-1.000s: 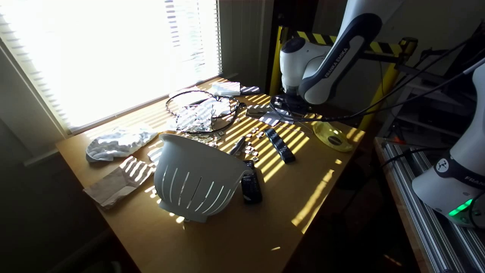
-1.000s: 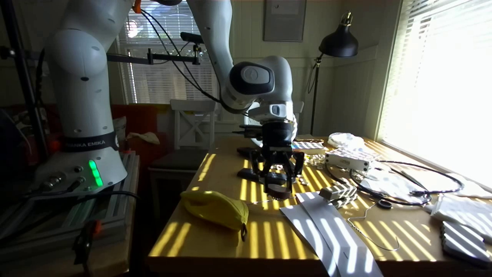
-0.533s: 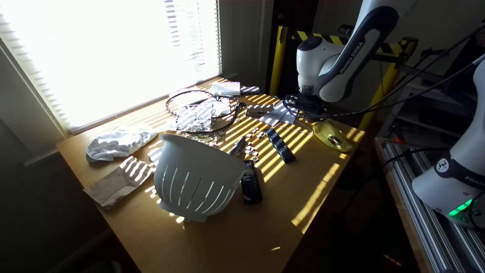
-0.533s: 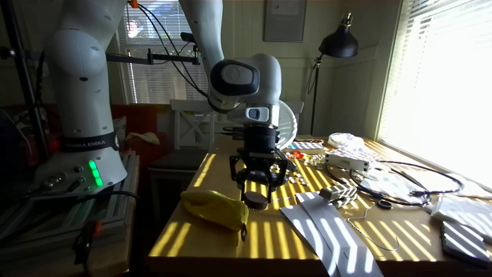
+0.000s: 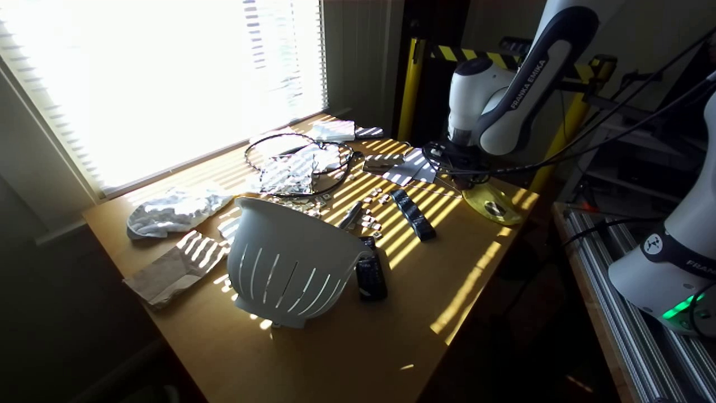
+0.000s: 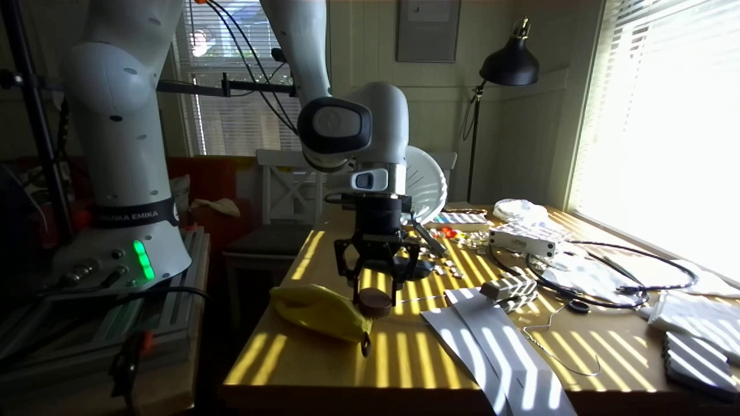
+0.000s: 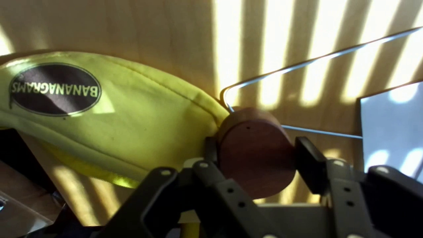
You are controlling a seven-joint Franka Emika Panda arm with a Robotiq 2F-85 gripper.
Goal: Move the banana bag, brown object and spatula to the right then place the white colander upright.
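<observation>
My gripper (image 6: 374, 293) is shut on a round brown disc, the brown object (image 7: 256, 155), which also shows in an exterior view (image 6: 374, 304). It holds the disc low over the table, at the tip of the yellow banana bag (image 7: 142, 112). The left finger looks to be against the bag's edge. The bag lies flat near a table corner in both exterior views (image 5: 485, 202) (image 6: 318, 312). The white colander (image 5: 291, 263) lies tilted at the table's far end from the gripper, also in view (image 6: 426, 184). A slim dark utensil (image 5: 351, 215), maybe the spatula, lies by its rim.
A long black object (image 5: 413, 215) and a black packet (image 5: 371, 277) lie near the colander. Papers (image 6: 491, 346), a thin wire (image 7: 317, 62), a grey block (image 6: 511, 289), a black cable loop and small tiles lie around. A folded paper bag (image 5: 173, 271) lies beyond.
My gripper has moved across the table toward the banana bag, carrying the brown disc, and now is at its tip. The bag has shifted very slightly. The colander has not moved.
</observation>
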